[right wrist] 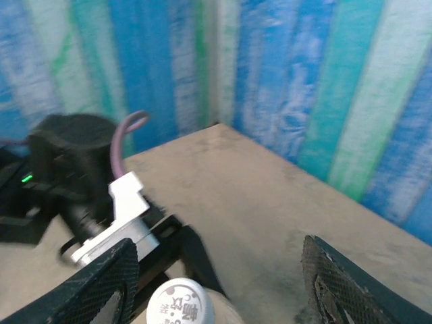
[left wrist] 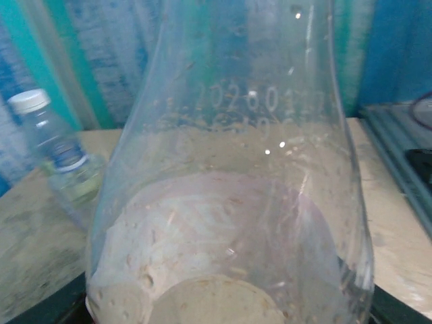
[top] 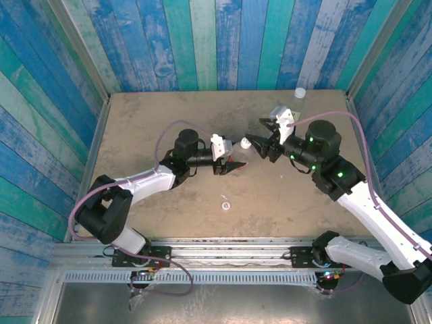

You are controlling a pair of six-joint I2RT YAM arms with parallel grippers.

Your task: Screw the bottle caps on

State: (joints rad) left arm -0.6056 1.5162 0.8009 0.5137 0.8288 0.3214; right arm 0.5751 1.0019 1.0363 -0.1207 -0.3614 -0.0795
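Your left gripper (top: 235, 165) grips the clear bottle (left wrist: 229, 202). Your right gripper (right wrist: 219, 270) stands wide, fingers either side of the white cap (right wrist: 179, 305), apart from it.

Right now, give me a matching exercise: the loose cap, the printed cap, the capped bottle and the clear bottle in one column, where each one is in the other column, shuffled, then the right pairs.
Things
1. loose white cap
2. printed white cap
3. capped bottle
4. clear bottle

Places
A. gripped by the left gripper
B. standing at the far edge of the table
C. lying on the near half of the table
D. inside the open right gripper

Pairs: 1-C, 2-D, 3-B, 4-A
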